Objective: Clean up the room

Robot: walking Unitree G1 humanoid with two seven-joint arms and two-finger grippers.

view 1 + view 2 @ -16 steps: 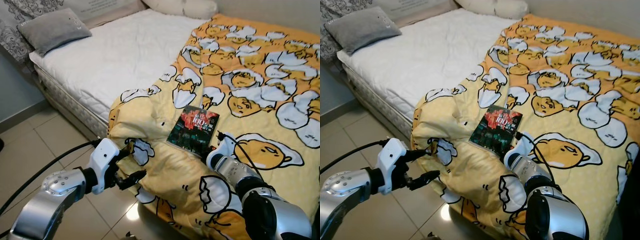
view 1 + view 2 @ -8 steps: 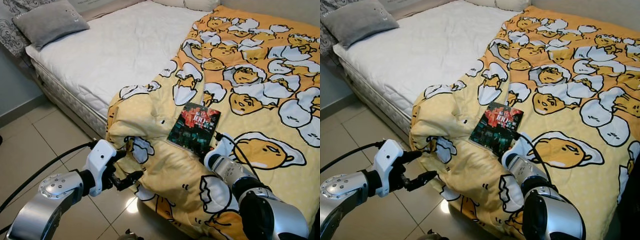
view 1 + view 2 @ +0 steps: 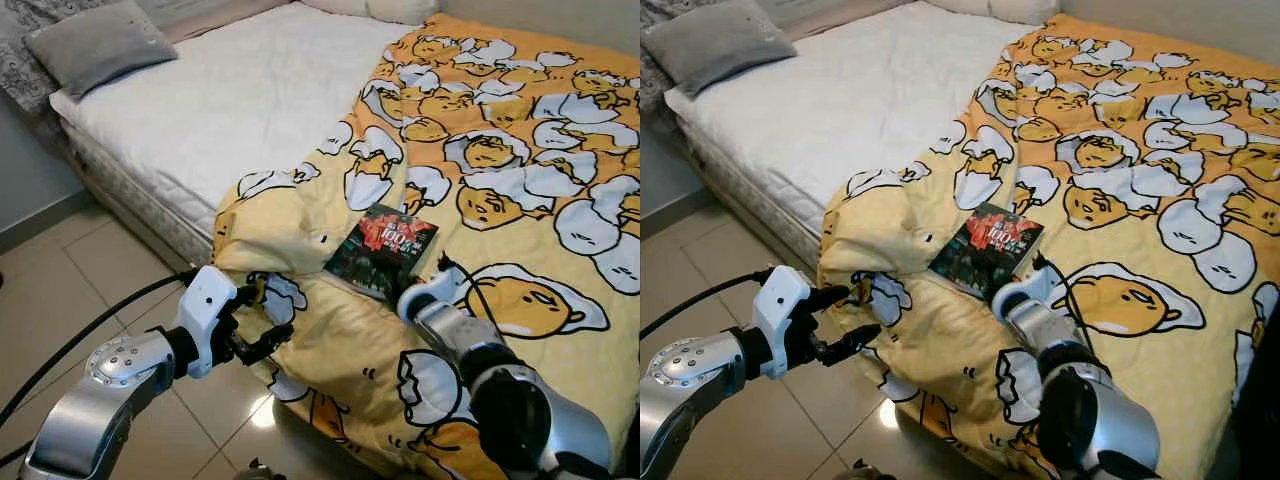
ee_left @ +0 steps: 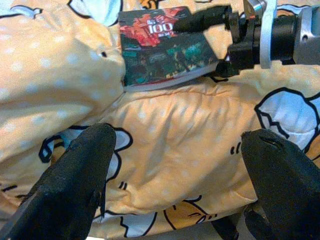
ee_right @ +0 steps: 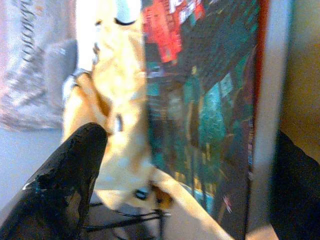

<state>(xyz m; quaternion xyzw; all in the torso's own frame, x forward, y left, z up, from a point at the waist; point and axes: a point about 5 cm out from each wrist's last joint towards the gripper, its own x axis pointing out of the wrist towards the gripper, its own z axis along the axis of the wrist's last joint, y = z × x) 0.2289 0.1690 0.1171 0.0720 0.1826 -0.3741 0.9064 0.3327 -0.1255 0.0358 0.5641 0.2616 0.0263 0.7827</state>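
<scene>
Book [image 3: 382, 251] lies tilted on the yellow duvet [image 3: 520, 180]: thin, stiff, glossy, likely light, sinking slightly into soft bedding. I'd pinch its near edge. My right gripper [image 4: 220, 45] sits at that edge, jaws spread astride it; my left gripper [image 3: 262, 318], released, hovers by the duvet's overhang below the book. The title is too blurred to read.

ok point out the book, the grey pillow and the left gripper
book [image 3: 381, 249], left eye view, middle of its dark cover
grey pillow [image 3: 95, 45], left eye view, centre of its top face
left gripper [image 3: 262, 315], left eye view, midway between its fingertips
</scene>
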